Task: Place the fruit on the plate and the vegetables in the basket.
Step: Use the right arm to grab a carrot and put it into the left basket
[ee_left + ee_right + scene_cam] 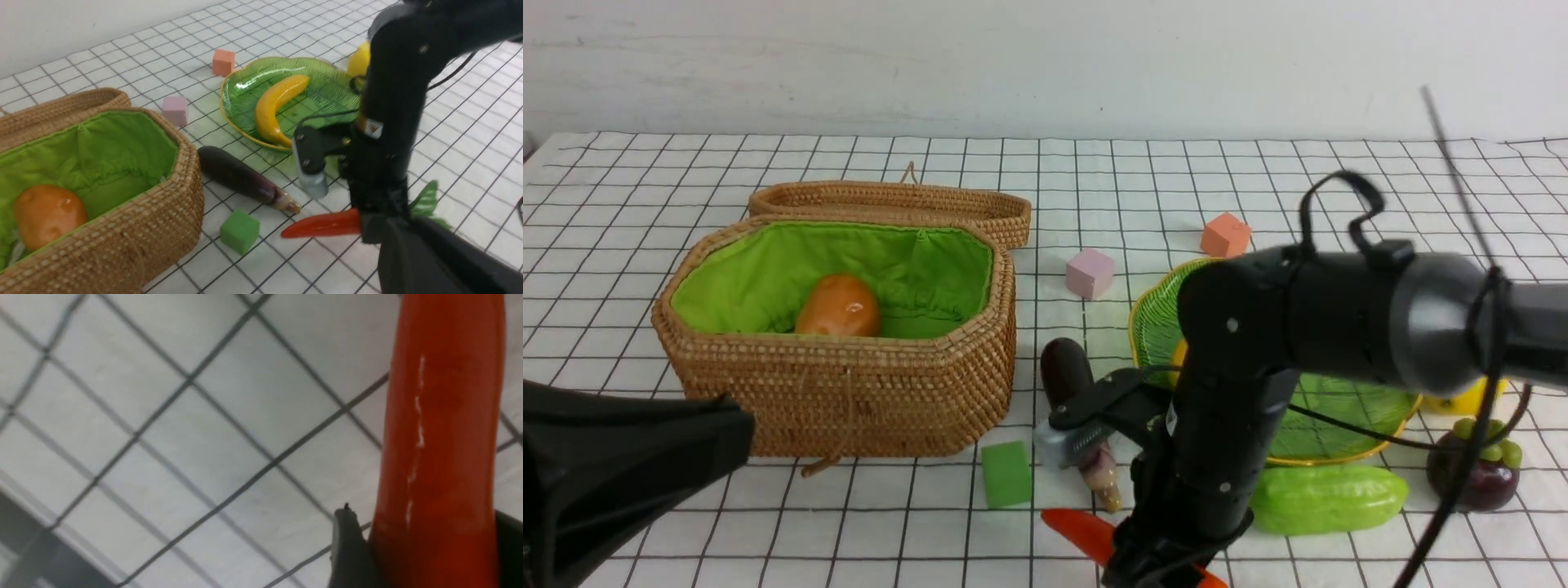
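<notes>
Though our left gripper sits clenched off to the left, our right gripper (pixel 427 543) seems clamped on the carrot (pixel 441 416), near the eggplant (pixel 241 177), outside the basket (pixel 833 392).

The place looks like a robotics lab or test bench, not a home or a kitchen. Two black robot arms, the right arm (pixel 1339 318) and the left arm (pixel 605 457), reach over a table (pixel 1258 171). It is covered with a white cloth printed in a regular black grid and stands against a bare white wall (pixel 1045 65). A loose black cable (pixel 1462 163) runs along the right arm. The food on the cloth is glossy plastic: a potato (pixel 838 307), an eggplant (pixel 1065 369), a cucumber (pixel 1327 498), a carrot (pixel 1078 527) and a banana (pixel 278 102). Plain coloured cubes lie among them: a pink block (pixel 1089 273), an orange block (pixel 1225 235) and a green block (pixel 1006 474). The only household things are a woven basket (pixel 849 400) and a green glass plate (pixel 1160 318).
</notes>
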{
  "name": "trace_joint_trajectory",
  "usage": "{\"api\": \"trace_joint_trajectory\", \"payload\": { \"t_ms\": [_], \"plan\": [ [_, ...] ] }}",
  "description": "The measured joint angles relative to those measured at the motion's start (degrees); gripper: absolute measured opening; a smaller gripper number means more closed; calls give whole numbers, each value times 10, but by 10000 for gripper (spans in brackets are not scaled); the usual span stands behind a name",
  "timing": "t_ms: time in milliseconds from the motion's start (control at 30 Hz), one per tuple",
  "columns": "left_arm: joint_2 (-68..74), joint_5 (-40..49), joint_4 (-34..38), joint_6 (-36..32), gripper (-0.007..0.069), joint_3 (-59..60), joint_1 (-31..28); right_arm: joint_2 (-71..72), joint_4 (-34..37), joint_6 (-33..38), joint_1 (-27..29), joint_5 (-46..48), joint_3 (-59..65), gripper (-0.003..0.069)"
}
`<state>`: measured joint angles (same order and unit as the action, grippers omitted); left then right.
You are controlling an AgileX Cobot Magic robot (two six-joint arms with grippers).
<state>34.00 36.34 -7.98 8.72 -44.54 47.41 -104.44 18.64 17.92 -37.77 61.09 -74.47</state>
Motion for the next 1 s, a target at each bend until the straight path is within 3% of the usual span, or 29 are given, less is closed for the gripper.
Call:
{"api": "trace_joint_trajectory", "payload": {
  "t_ms": [200,233,467,500,567,700,800,967,1000],
  "plan": [
    [0,15,-91,93,-13,-14,0,78,61,31,0,-12,-114,374],
    [0,19,-146,144,-13,-22,0,80,83,79,0,-41,-159,374],
    [0,35,-264,310,-13,-29,0,-12,200,294,0,-202,-302,374],
    [0,35,-265,312,-13,-29,0,-16,208,302,0,-208,-305,374],
    [0,36,-272,328,-13,-29,0,-80,266,398,0,-273,-345,374],
    [0,36,-271,330,-13,-29,0,-168,350,510,0,-345,-391,380],
    [0,36,-271,331,-13,-29,0,-203,372,543,0,-372,-402,462],
    [0,36,-271,330,-13,-29,0,-202,348,545,0,-340,-403,654],
    [0,36,-271,330,-13,-29,0,-200,345,542,0,-335,-403,658]
  ]
}}
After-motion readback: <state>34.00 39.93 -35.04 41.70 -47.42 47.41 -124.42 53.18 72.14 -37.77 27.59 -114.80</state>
